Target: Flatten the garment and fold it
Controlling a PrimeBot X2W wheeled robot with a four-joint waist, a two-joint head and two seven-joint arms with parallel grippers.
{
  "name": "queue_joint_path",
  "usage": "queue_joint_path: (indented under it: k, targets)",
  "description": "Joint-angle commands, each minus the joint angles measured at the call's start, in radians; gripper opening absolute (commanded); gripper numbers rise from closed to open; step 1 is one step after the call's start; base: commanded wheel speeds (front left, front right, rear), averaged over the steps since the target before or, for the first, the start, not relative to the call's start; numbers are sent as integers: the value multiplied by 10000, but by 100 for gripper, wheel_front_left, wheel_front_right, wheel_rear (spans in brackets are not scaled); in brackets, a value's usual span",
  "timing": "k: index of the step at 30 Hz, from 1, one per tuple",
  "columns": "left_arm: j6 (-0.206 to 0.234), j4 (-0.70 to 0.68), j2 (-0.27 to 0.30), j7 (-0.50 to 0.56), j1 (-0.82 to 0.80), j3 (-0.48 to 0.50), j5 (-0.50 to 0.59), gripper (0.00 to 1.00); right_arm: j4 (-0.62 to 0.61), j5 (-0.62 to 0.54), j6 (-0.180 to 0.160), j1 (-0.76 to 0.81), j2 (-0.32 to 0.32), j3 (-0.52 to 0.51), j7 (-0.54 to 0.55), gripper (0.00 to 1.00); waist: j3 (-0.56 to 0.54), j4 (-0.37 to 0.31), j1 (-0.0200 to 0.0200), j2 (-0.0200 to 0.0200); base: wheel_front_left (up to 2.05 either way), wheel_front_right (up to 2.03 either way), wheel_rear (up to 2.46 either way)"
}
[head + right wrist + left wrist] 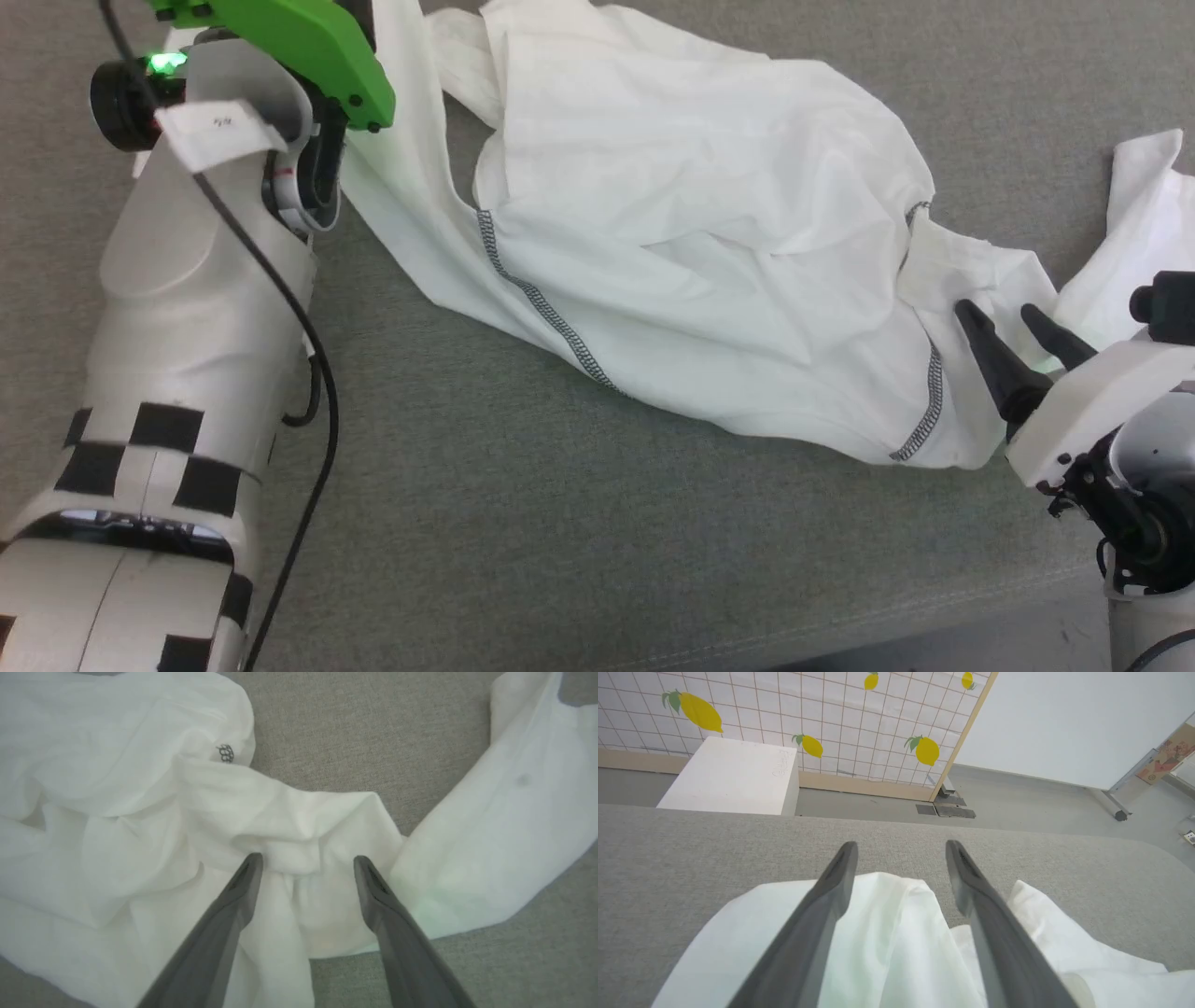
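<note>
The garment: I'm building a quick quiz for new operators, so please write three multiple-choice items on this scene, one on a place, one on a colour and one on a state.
1. The right gripper is:
A. over the end of the garment on the robot's right
B. over a white box
C. over bare floor

2. The seam stitching is:
A. red
B. grey-black
C. green

3. The left gripper is:
A. shut on cloth
B. shut and empty
C. open

Answers:
1 A: white fabric lies under it in the head view and the right wrist view.
2 B: a dark zigzag runs along the seams.
3 C: its jaws stand wide apart in the left wrist view.
</note>
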Motion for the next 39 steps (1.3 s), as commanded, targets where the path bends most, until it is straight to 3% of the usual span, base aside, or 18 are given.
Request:
queue_joint_path:
  k: [1, 4, 8, 18, 22, 32, 39]
  targets:
    - [-134, -171, 85, -424, 248, 123, -158, 100, -102, -116, -13, 44, -57, 66, -79, 100, -932, 849, -2, -1, 0, 0, 0]
    - [-279, -644, 245, -1370, 1006, 216, -158, 100, -308, -172, -13, 124, -112, 167, -96, 100, -1440, 1285, -2, -1, 0, 0, 0]
    - [-131, -1553, 473, -2162, 2527, 525, -192, 100, -576, -232, -13, 259, -124, 342, -133, 100, -1989, 1778, -2, -1, 0, 0, 0]
    - [585, -5250, 334, -2399, 7422, 1606, 183, 100, -606, -283, -13, 614, 121, 968, -225, 100, -2983, 2613, -2, -1, 0, 0, 0]
    - [784, -5985, 100, -2401, 8820, 1855, 303, 100, -459, -515, -13, 679, 154, 1449, -368, 100, -3214, 2846, -2, -1, 0, 0, 0]
    - [1031, -6952, -324, -2403, 10088, 2266, 294, 100, 942, -1465, -13, -598, 151, 4305, -212, 100, -3041, 3246, -2, -1, 0, 0, 0]
    - [975, -7164, -437, -2403, 9885, 2272, 341, 100, 2982, -2961, -13, -2009, 384, 4906, 449, 100, -2476, 3713, -2, -1, 0, 0, 0]
